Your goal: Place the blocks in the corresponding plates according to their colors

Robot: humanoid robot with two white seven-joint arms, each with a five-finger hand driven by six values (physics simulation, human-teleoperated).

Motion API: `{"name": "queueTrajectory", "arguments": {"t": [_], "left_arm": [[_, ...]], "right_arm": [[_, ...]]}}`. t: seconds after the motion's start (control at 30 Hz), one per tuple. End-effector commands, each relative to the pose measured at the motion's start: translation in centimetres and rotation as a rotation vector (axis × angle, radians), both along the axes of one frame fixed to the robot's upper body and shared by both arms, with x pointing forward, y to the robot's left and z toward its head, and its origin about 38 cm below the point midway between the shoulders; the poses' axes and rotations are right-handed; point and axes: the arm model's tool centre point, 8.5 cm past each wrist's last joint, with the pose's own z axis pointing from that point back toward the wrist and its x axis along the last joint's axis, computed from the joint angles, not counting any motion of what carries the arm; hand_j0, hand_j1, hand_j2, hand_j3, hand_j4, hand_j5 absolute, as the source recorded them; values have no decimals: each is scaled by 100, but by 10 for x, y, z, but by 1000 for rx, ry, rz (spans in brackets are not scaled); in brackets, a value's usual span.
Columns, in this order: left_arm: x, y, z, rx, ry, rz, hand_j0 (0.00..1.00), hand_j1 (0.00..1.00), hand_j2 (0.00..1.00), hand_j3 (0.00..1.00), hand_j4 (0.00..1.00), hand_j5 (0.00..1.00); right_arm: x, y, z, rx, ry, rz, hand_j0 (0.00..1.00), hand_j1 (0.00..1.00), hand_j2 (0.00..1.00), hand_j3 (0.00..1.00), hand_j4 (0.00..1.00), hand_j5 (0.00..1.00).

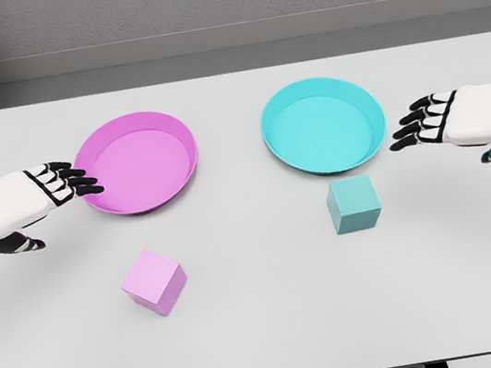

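no block is placed yet, so the first pick is not begun. the pink block [153, 281] lies on the table [269, 330] in front of the pink plate [173, 130], the teal block [353, 203] just in front of the teal plate [277, 132]. the left hand [61, 184] at the pink plate's left rim and the right hand [424, 122] beside the teal plate are both open and hold nothing. next, i think, a hand must descend to its block.

Both arms are in, one from each side, held about level and reaching toward the middle. Left hand [29, 201] has its dark fingers straight and loose, thumb tucked under, nothing in it. Right hand [460, 124] mirrors it, fingers relaxed and empty too.
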Motion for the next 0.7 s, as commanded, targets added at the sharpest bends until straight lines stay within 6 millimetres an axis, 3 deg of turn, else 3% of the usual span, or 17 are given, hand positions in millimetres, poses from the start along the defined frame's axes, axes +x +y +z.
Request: {"name": "queueTrajectory", "arguments": {"t": [0.0, 0.3, 0.5, 0.67], "left_arm": [[0, 0, 0, -6, 3, 1, 100, 100, 100, 100, 100, 100], [-10, -12, -16, -16, 42, -32, 100, 100, 100, 100, 100, 100], [-17, -23, -17, -22, 52, -68, 100, 100, 100, 100, 100, 100], [-23, -30, -24, -27, 72, -89, 100, 100, 100, 100, 100, 100]], "right_arm": [[0, -2, 1, 0, 4, -7, 100, 100, 100, 100, 100, 100], [4, 15, 1, 44, -11, 33, 100, 100, 100, 100, 100, 100], [8, 48, -5, 84, -4, 112, 100, 100, 100, 100, 100, 100], [9, 60, -10, 105, 8, 139, 100, 100, 100, 100, 100, 100]]}}
